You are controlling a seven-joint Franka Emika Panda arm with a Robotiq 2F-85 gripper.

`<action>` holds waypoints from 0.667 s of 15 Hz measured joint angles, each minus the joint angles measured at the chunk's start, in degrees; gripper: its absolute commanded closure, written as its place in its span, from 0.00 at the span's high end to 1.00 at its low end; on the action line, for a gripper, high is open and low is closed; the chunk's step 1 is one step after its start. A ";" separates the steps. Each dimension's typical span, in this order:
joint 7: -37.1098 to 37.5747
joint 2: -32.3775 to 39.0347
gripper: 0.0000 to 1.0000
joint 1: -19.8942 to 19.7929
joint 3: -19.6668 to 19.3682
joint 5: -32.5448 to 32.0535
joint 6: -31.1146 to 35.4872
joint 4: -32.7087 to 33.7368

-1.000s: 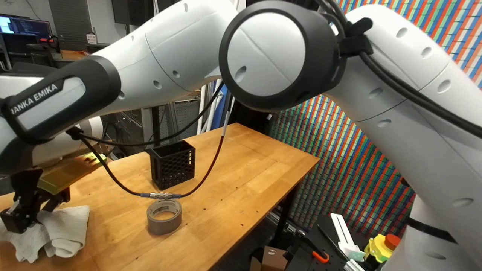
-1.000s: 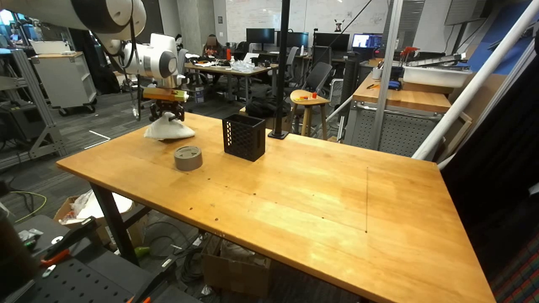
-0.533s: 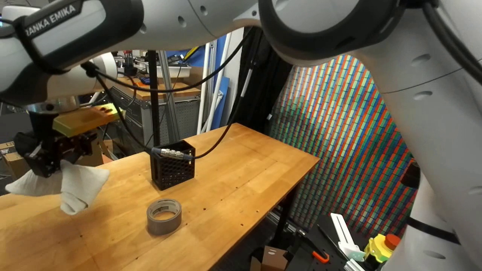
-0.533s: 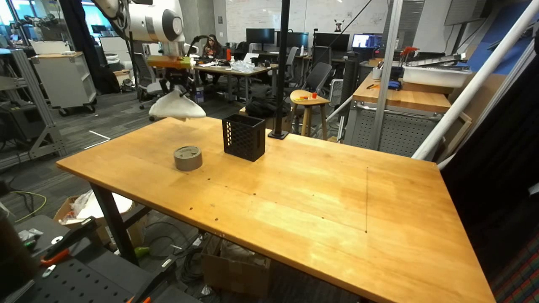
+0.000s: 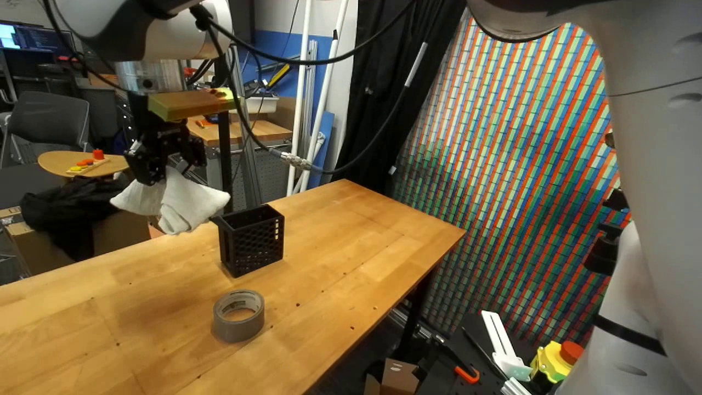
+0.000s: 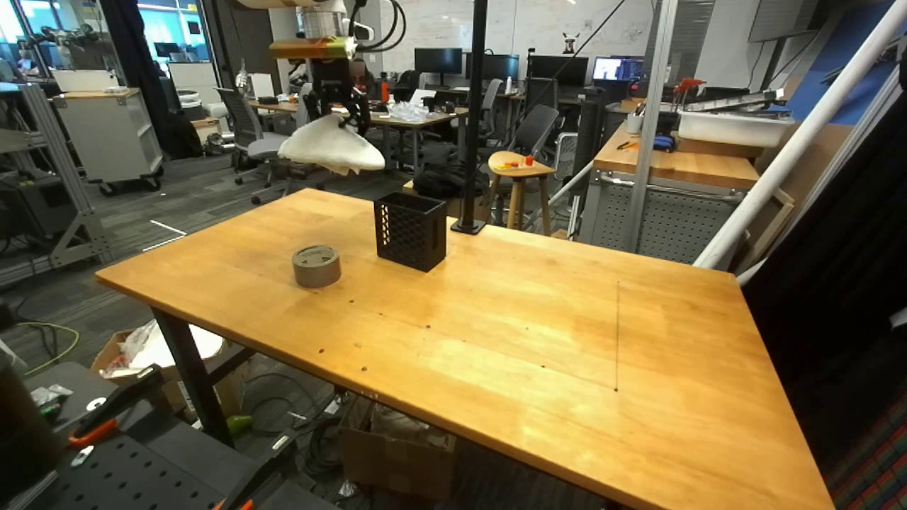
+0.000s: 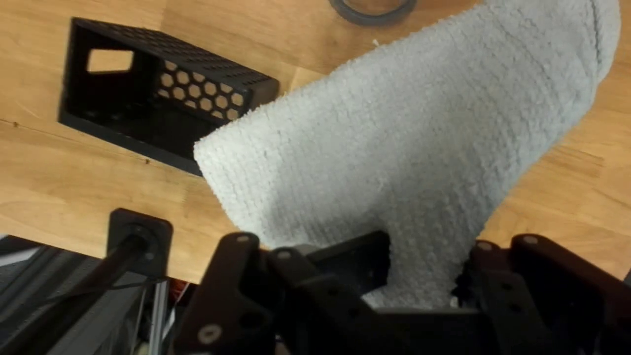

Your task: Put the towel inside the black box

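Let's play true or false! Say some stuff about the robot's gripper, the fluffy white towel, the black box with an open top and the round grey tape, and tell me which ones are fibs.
1. The black two-fingered gripper is holding the fluffy white cloth towel. True.
2. The black rectangular box stands upright on the brown wooden table. True.
3. The towel is all the way inside the box. False: it hangs from the gripper, outside the box.
4. The round grey roll of tape lies on the table. True.
5. The roll of tape is inside the box. False: it sits apart from the box.
6. The box is closed at the top. False: its top is open.
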 measured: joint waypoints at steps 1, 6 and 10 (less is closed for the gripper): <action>0.02 -0.68 0.02 -0.69 -0.36 -0.07 -0.79 -0.05; 0.01 -2.38 0.03 -4.65 -1.48 -0.10 -1.53 -1.26; -0.16 -2.57 0.03 -7.91 -1.70 0.00 -0.23 -3.77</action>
